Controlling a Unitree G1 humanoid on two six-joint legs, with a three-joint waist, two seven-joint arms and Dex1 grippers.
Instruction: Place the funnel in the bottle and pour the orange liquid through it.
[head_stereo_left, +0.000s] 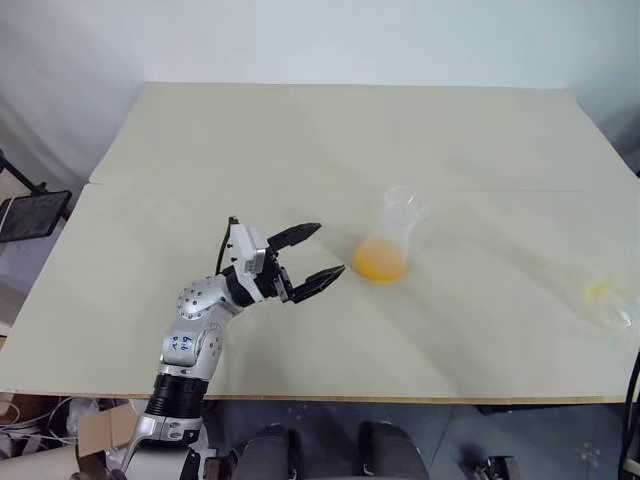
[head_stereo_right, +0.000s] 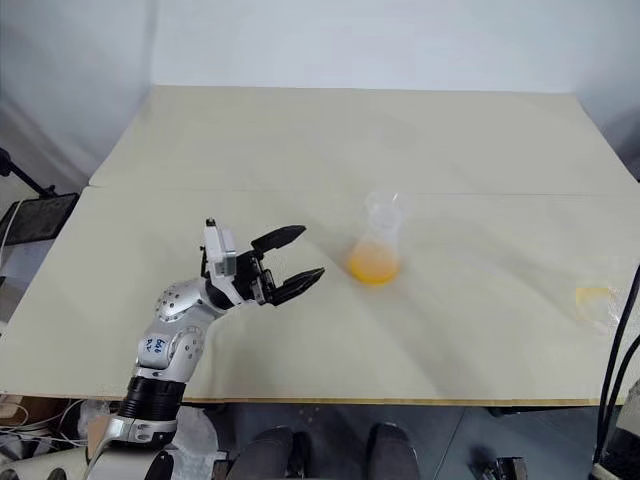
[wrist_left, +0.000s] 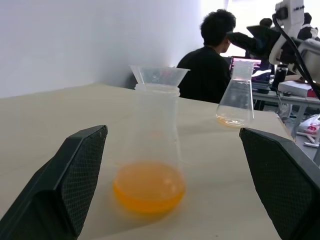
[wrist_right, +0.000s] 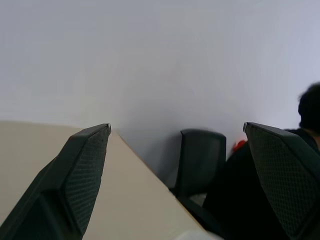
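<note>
Standing upright on the table (head_stereo_left: 300, 130), the bottle (head_stereo_left: 385, 243) held the orange liquid (head_stereo_left: 380, 263) at its base, with the funnel (wrist_left: 159, 76) seated in its neck. Beside it, the left gripper (head_stereo_left: 310, 254) hovered spread wide, touching nothing. The right gripper (wrist_right: 175, 165) also gaped empty.

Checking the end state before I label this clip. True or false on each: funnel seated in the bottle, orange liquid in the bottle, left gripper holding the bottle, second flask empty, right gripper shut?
1. The small clear plastic funnel sits in the mouth of the clear plastic bottle. True.
2. The orange liquid lies in the bottle's base. True.
3. The left gripper is clamped on the bottle. False: its fingers are spread and apart from the bottle.
4. The second clear conical flask, near the table's right edge, is empty. False: a thin orange residue remains at its bottom.
5. The right gripper is shut. False: its fingers stand wide apart with nothing between them.
</note>
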